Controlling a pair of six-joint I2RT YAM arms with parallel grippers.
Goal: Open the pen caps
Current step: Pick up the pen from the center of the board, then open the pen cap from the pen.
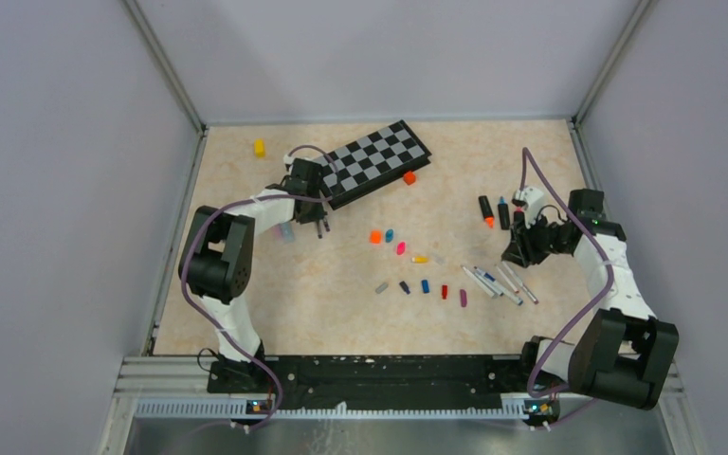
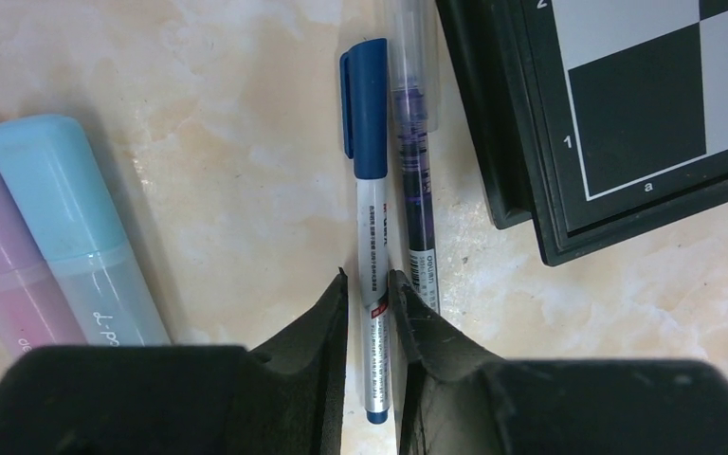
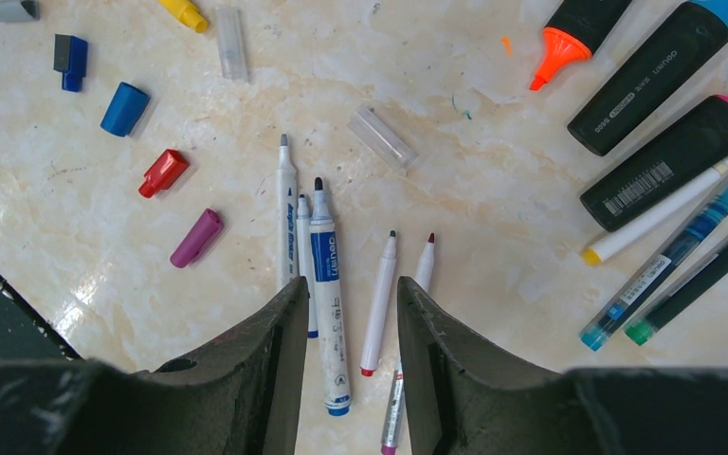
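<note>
Left claw [image 2: 368, 280] straddles the blue-capped pen [image 2: 372, 218] beside the chessboard [image 2: 645, 114], grip unclear; right claw [image 3: 352, 284] gapes empty over a "deli" marker [image 3: 325, 265]

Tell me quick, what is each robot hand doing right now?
Left gripper: closing on the blue-capped pen.
Right gripper: open, holding nothing, over uncapped pens.
</note>
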